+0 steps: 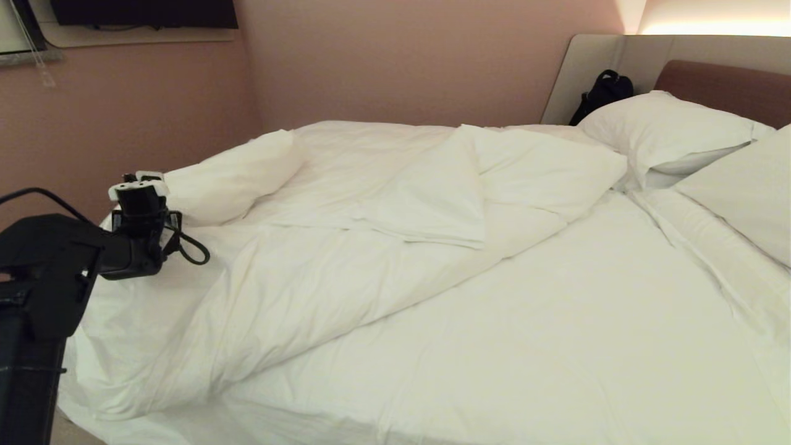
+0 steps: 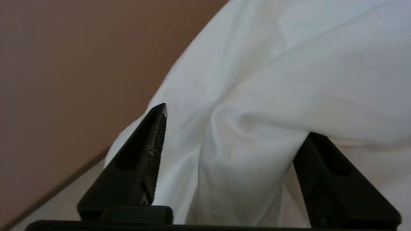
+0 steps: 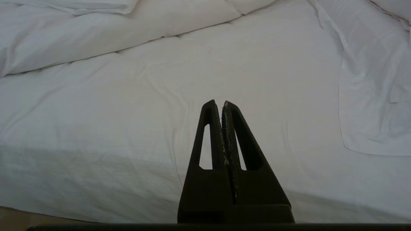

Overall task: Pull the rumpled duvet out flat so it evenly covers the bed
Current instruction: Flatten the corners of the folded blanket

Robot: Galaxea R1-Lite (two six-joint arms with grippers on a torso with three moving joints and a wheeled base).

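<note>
Lying bunched and folded across the left side of the bed (image 1: 556, 346), the duvet (image 1: 346, 247) left the near right mattress bare, most spreading undone, with left fingers (image 2: 141, 154) spread around a fold and right fingers (image 3: 221, 128) clenched empty.

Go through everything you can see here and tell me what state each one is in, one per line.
duvet: rumpled, folded back on itself, bunched toward the far left side.
bed: sheet bare across its near right part.
pillows: at the headboard, uncovered.
black bag: propped against the headboard, beside the pillows.
left hand: open, fingers either side of a duvet fold.
right hand: shut, empty, above the bare sheet.
</note>
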